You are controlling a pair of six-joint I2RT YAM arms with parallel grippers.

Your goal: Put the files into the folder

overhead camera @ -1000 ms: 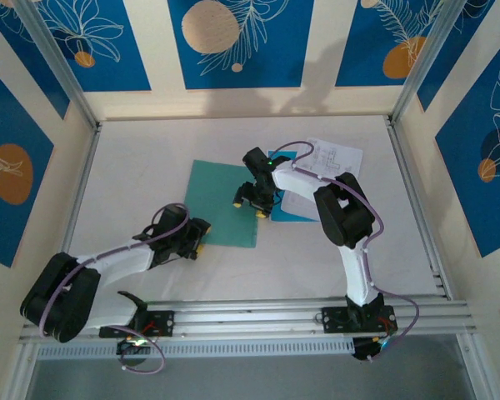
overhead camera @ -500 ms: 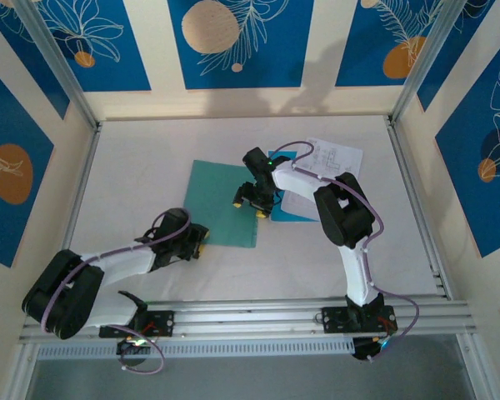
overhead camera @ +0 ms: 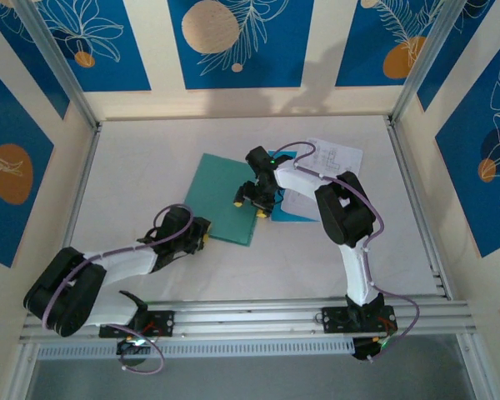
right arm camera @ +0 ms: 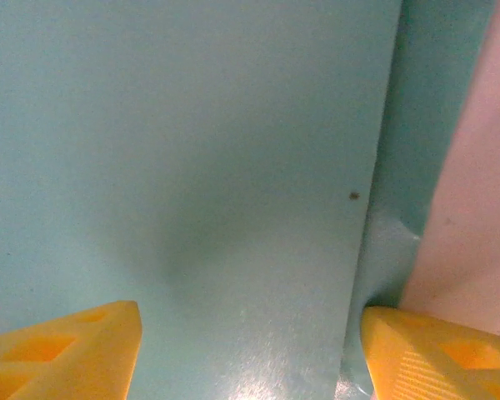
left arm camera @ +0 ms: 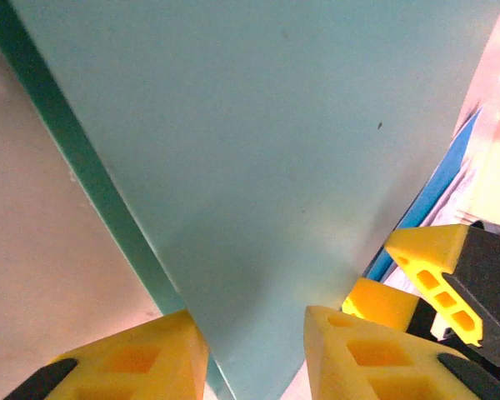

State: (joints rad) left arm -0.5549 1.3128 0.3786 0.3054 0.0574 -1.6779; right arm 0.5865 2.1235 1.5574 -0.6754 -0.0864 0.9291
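No words or numbers can be read anywhere; the white paper sheet (overhead camera: pixel 340 156) has tiny black print, but it is far too small to read.

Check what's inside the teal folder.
Inside the folder nothing can be seen: its top cover hides it. Only the lower leaf shows, as an edge past that cover. The blue sheet and the white printed sheet lie outside, to its right.

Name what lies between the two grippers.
The flat teal-green card folder fills the stretch from left gripper to right gripper, seen in the top external view.
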